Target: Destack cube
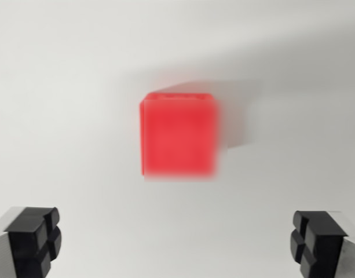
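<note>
Table (61,87): plain white surface filling the wrist view; a soft shadow falls right of the cube
Cube (178,134): red, blurred; sits on the table at centre, beyond the fingers
Claw (177,243): spread wide; black pads (35,240) at near left and near right; nothing held

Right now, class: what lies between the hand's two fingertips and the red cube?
Nothing. In the wrist view, only bare white surface separates the open hand from the red cube.

Matt red cube (178,136) on smooth white matt tabletop (61,87)
</note>
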